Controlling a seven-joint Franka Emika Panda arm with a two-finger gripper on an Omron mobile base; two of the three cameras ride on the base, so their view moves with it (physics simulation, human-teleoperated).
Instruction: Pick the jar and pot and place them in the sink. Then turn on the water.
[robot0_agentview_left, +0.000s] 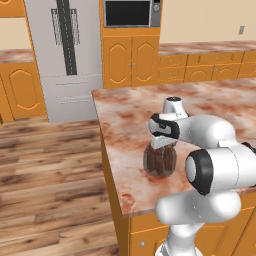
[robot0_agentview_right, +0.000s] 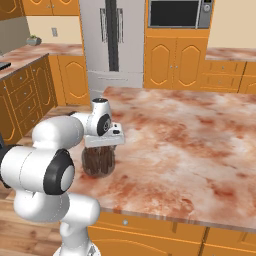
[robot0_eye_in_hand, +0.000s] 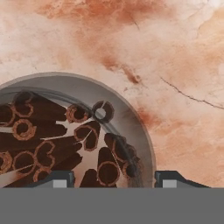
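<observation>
Marbled island counter carries the jar, smooth breakable glass best squeezed across its belly; directly above it, gripper straddles its rim, grip unclear

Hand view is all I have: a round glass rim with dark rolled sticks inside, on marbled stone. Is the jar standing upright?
Observer: Yes, the jar stands upright on the island counter, near its front edge.
Operator: Where is the gripper?
Observer: The gripper sits directly over the jar's top, pointing down.
Operator: Is it lifted yet?
Observer: No, the jar's base rests on the counter in both base views.
</observation>
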